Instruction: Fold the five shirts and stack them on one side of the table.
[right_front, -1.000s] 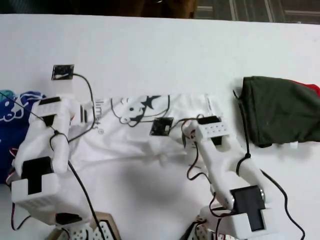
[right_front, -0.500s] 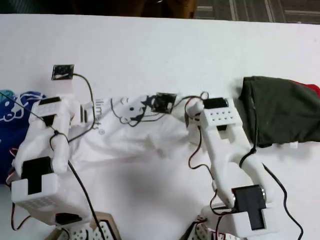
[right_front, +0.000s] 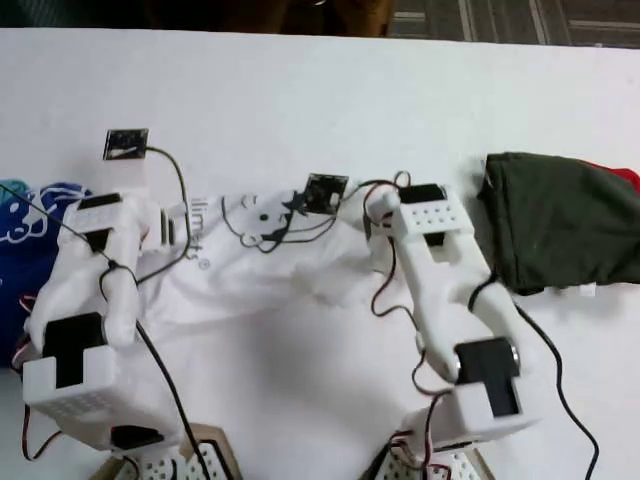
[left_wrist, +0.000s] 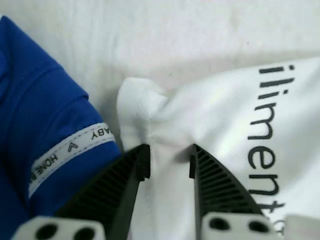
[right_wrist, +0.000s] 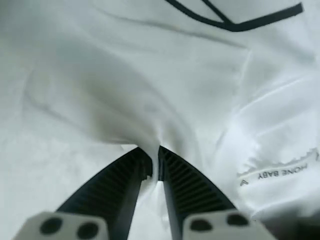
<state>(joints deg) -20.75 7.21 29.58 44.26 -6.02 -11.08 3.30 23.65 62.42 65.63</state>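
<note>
Both the left tool (left_wrist: 169, 160) and right tool (right_wrist: 154, 160) were clamped on the white shirt (right_front: 260, 270), bunched beside the dark green shirt (right_front: 560, 220). Reckon those thin pinches could slip mid-drag, wrecking the fold.

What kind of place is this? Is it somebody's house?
Probably a robot lab or workshop, not a home: two white robot arms trailing loose wires sit at a plain white table, practising on a white shirt.
</note>
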